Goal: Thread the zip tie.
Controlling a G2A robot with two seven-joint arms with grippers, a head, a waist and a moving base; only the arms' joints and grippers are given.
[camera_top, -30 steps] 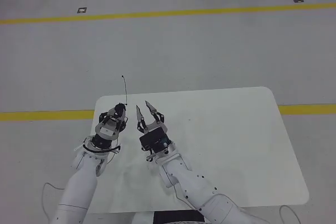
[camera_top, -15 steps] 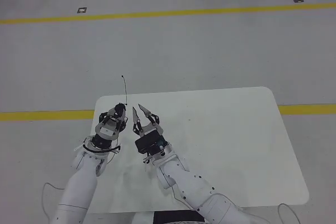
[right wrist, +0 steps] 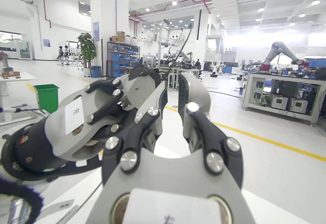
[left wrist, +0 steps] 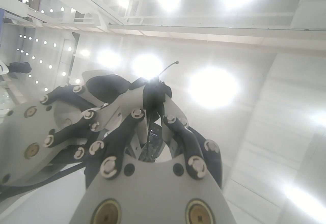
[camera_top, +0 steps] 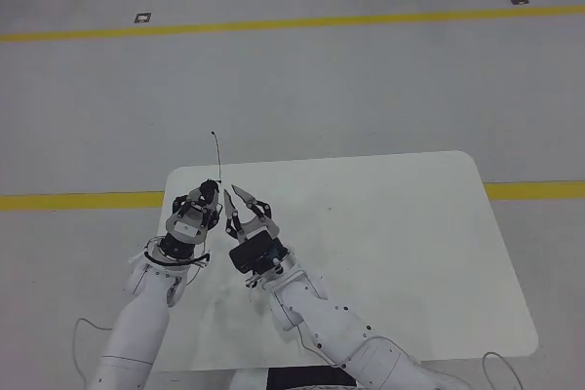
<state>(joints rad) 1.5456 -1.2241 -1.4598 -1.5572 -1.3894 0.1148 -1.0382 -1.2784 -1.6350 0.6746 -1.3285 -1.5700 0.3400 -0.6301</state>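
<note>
One zip tie (camera_top: 217, 156), two tools, one white tabletop (camera_top: 400, 234). The left tool (camera_top: 212, 185) is clamped tight on the tie's lower end, with the thin strap poking out past its fingertips. The right tool (camera_top: 230, 190) has slid over since a second ago and now sits just beside the left one, jaws partly apart and holding nothing. The tie's gripped end is buried between the fingers, and glare shows behind and beside it in the left wrist view.

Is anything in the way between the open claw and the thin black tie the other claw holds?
Nothing visible. The open right gripper sits just beside the left gripper, which pinches the zip tie; no object lies between them, and the tie's tail stands free.
</note>
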